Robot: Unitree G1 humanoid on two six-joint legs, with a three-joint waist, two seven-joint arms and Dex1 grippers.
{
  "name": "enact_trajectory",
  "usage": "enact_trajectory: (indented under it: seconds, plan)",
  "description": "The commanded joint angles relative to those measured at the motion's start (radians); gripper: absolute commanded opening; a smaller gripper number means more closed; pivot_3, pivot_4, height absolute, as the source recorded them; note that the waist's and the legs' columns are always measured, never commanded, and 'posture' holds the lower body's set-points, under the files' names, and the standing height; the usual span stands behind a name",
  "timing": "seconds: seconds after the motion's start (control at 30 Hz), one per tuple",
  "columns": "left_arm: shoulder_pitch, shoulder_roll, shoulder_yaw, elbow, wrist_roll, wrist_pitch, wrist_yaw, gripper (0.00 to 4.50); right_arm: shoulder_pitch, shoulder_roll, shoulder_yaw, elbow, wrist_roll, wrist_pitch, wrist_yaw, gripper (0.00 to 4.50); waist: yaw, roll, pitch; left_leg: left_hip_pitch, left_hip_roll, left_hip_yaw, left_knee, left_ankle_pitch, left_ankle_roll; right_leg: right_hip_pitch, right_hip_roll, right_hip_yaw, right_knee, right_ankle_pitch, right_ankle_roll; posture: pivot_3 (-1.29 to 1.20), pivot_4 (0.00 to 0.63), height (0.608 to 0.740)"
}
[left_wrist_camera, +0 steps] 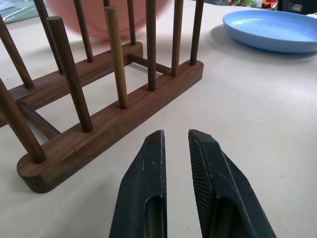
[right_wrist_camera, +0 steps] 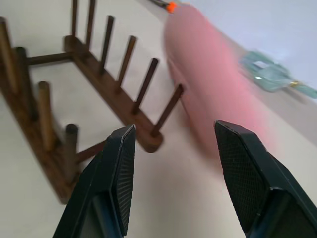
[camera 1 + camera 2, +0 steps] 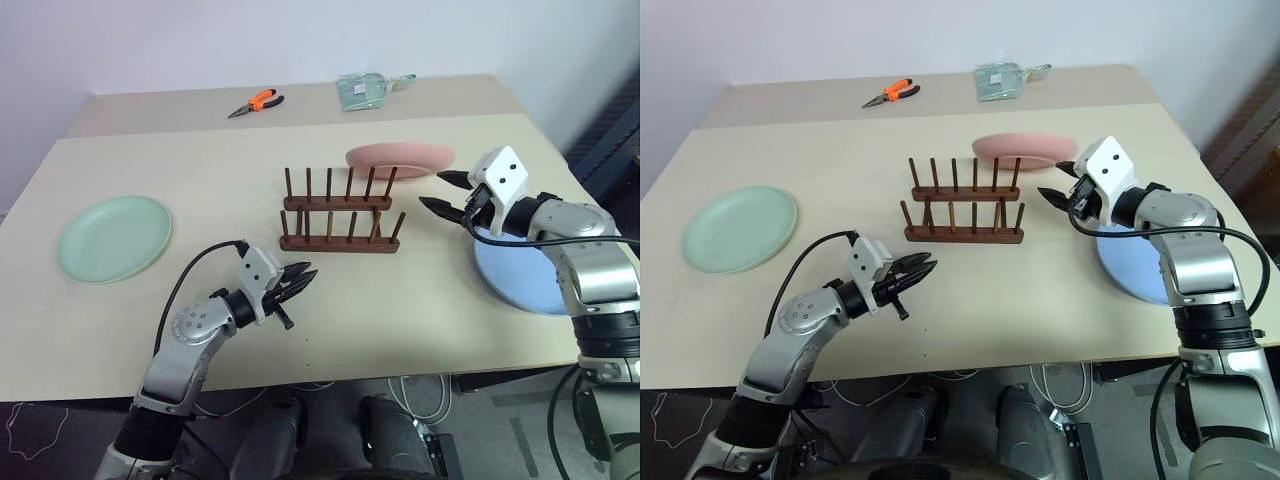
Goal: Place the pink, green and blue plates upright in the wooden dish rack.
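No plate stands yet in the small dark wooden dish rack (image 3: 340,212), just before the nearly closed, empty left pincer (image 3: 298,283); the open, empty right pincer (image 3: 446,193) faces the salmon pink round plastic plate (image 3: 399,157) (light blue plate (image 3: 520,281) beneath it, mint green plate (image 3: 114,237) far left).

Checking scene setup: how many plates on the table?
3. The green plate lies far left, the pink plate behind the wooden dish rack, the blue plate under the right arm, partly hidden.
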Motion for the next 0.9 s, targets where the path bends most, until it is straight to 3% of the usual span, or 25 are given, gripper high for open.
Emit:
enact_trajectory:
  seconds: [0.03,0.53,0.9]
  plan:
    - [-0.008,-0.002,-0.002,-0.008,0.005,-0.026,-0.001,0.71,-0.038,0.01,-0.006,0.052,-0.025,-0.058,0.004,2.52,0.0,0.0,0.0,0.0,0.0,0.0,0.0,0.0,0.0,0.0,0.0,0.0,0.0,0.0,0.0,0.0,0.15,0.739]
    - [0.002,0.001,-0.002,-0.012,0.008,-0.029,-0.002,0.71,-0.067,0.006,-0.025,0.063,-0.038,-0.117,0.038,2.52,0.0,0.0,0.0,0.0,0.0,0.0,0.0,0.0,0.0,0.0,0.0,0.0,0.0,0.0,0.0,0.0,0.15,0.739]
    - [-0.008,-0.005,-0.009,-0.003,0.009,-0.031,-0.007,0.71,-0.143,0.001,0.004,0.17,-0.129,-0.225,0.004,2.52,0.0,0.0,0.0,0.0,0.0,0.0,0.0,0.0,0.0,0.0,0.0,0.0,0.0,0.0,0.0,0.0,0.15,0.739]
